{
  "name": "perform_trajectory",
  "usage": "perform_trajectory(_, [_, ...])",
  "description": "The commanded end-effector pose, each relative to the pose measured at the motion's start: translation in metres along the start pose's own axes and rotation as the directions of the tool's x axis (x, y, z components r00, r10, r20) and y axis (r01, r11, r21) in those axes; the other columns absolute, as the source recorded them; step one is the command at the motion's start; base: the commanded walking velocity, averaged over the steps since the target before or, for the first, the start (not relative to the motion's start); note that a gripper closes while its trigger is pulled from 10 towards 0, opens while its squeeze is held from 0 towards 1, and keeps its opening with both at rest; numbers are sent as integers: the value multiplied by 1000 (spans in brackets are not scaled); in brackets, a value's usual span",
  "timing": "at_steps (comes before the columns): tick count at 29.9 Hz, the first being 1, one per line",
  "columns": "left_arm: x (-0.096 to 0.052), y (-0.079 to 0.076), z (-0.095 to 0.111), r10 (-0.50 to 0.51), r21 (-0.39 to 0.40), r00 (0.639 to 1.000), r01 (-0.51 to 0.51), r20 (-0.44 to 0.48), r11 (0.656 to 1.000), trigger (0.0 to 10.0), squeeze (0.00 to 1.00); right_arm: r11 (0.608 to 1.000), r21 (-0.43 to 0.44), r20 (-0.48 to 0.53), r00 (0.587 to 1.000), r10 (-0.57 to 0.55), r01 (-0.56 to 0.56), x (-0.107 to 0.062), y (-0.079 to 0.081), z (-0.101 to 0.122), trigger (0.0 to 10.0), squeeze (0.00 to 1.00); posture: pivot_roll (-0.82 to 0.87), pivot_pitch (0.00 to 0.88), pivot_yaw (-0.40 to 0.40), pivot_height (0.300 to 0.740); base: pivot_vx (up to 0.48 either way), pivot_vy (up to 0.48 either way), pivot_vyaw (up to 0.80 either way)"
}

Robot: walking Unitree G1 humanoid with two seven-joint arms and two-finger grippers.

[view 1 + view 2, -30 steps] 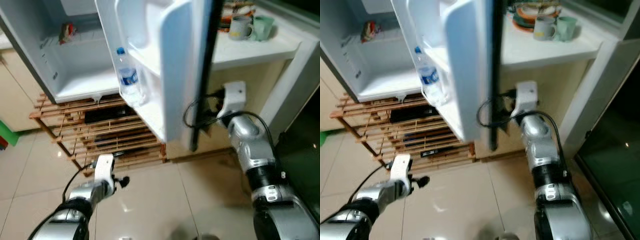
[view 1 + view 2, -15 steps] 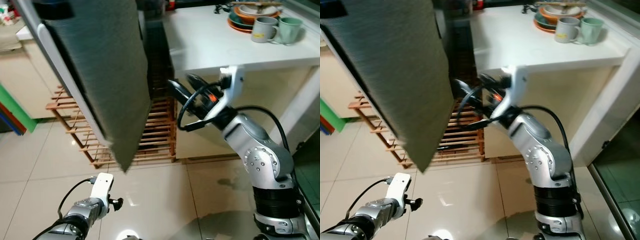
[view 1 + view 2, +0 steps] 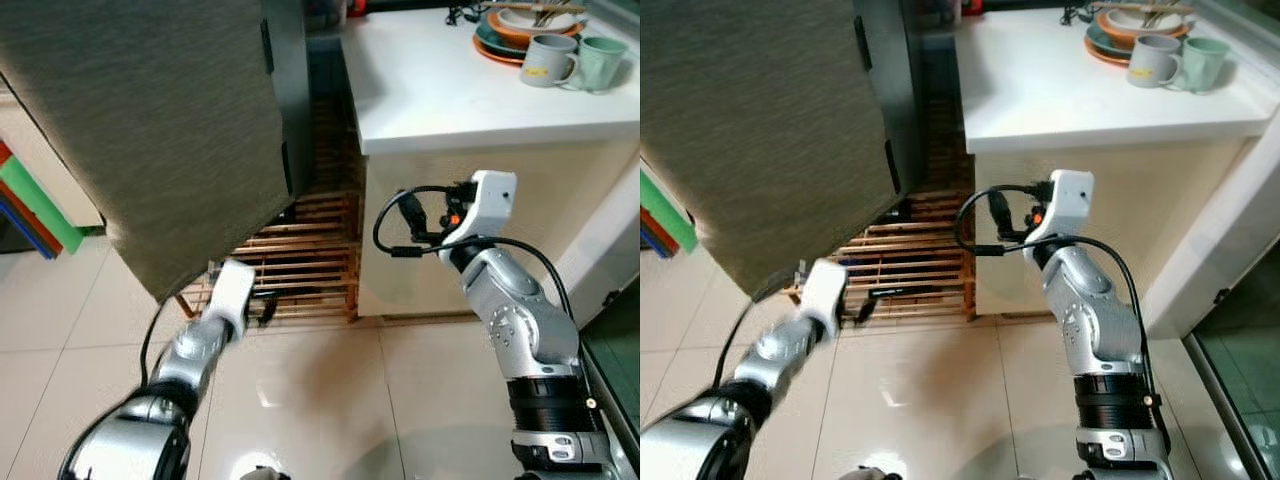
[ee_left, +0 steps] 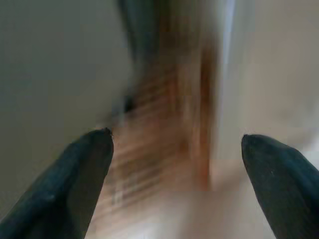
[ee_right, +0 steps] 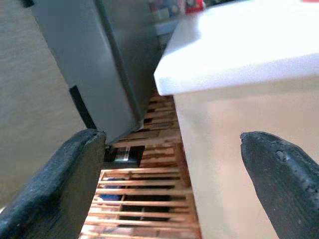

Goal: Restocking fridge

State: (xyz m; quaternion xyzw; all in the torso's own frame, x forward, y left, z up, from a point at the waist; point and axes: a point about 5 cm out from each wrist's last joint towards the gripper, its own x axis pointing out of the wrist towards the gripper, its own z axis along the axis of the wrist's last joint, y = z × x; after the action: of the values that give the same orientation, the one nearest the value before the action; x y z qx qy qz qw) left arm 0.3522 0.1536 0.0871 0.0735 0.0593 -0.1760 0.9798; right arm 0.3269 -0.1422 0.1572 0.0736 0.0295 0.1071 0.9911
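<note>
The fridge's grey textured door (image 3: 150, 120) stands shut against its dark side wall (image 3: 292, 80) at the upper left. My left gripper (image 4: 175, 135) is open and empty, raised low in front of the wooden rack (image 3: 300, 270) under the fridge; its wrist view is blurred. My right gripper (image 5: 172, 137) is open and empty too. It hovers beside the cabinet front below the white counter (image 3: 440, 90), pointing at the gap between fridge and counter. No stock item is in either gripper.
Two mugs (image 3: 548, 62) and stacked plates (image 3: 510, 25) sit on the counter's far right. A green, red and blue object (image 3: 40, 200) leans at the left. The tiled floor (image 3: 330, 400) lies open in front of me.
The fridge door, open a second ago with a water bottle in its shelf, is now shut. My right gripper has drawn back from the door. My left arm has risen toward the rack.
</note>
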Motion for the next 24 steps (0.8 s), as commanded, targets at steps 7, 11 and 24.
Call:
perform_trajectory(7, [3, 5, 39, 25, -91, 987, -10, 159, 996, 10000, 0, 1000, 25, -15, 1000, 17, -17, 4, 11, -14, 10000, 0, -26, 0, 75, 740, 0, 480, -706])
perform_trajectory(11, [-1, -10, 43, 7, -112, 982, 14, 190, 994, 10000, 0, 1000, 7, -15, 1000, 3, -2, 2, 8, -18, 10000, 0, -37, 0, 77, 740, 0, 480, -706])
perform_trajectory(24, [-10, -10, 46, 41, -107, 980, -21, 195, 994, 10000, 0, 999, -36, 9, 1000, -4, 4, 3, 8, -22, 10000, 0, -47, 0, 76, 740, 0, 288, -276])
